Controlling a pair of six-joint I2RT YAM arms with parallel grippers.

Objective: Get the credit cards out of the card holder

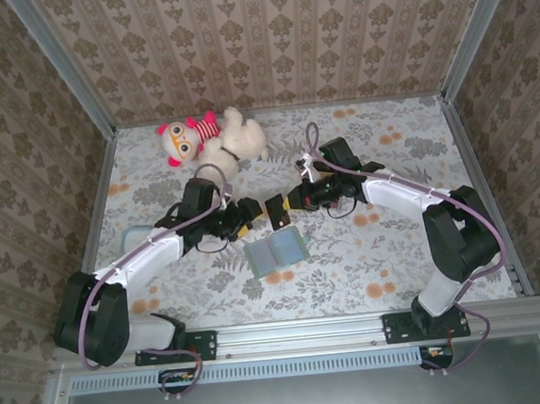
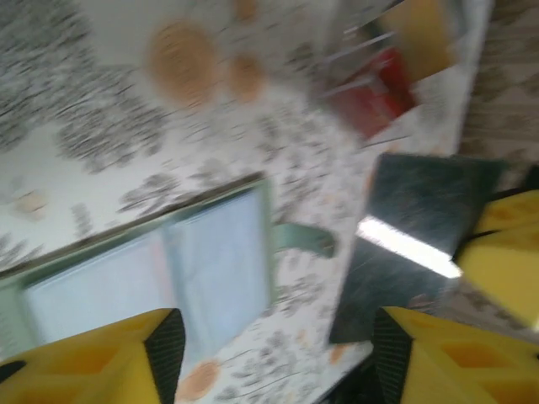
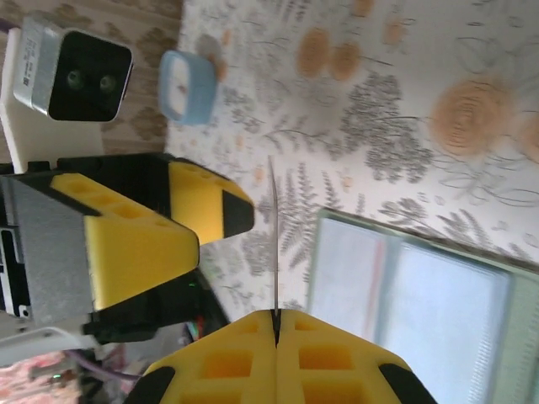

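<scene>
Right gripper (image 1: pixel 292 201) first: jaws clamped tight on one dark credit card (image 1: pixel 277 209). From the right wrist camera that card (image 3: pixel 273 236) stands edge-on, a thin line rising straight out of the seam between the yellow fingers (image 3: pixel 337 353) of the right gripper (image 3: pixel 276 316).

Just across the card sits the left gripper (image 1: pixel 248 215), and it's open. In its own wrist view the left gripper (image 2: pixel 278 337) has both yellow fingers (image 2: pixel 93 362) spread wide with nothing pinched. The dark card (image 2: pixel 413 227) hangs a little ahead of them, toward the right-hand finger, glare streaking its face. From the right wrist, the left gripper (image 3: pixel 210 227) stands just beside the card, apart from it.

Count: two grippers, one card in hand, one card holder (image 1: pixel 276 251). The holder lies open and flat on the floral table (image 1: pixel 397 248), just on the near side of both grippers, between them. Its pale blue pockets (image 2: pixel 210 261) show beneath the left fingers and beside the right ones (image 3: pixel 438 295).

Farther out: one blurred red object (image 2: pixel 375 97) beyond the card, one blue-rimmed dish (image 1: pixel 136 238) behind the left gripper, two plush toys (image 1: pixel 217 140) at the far side.
</scene>
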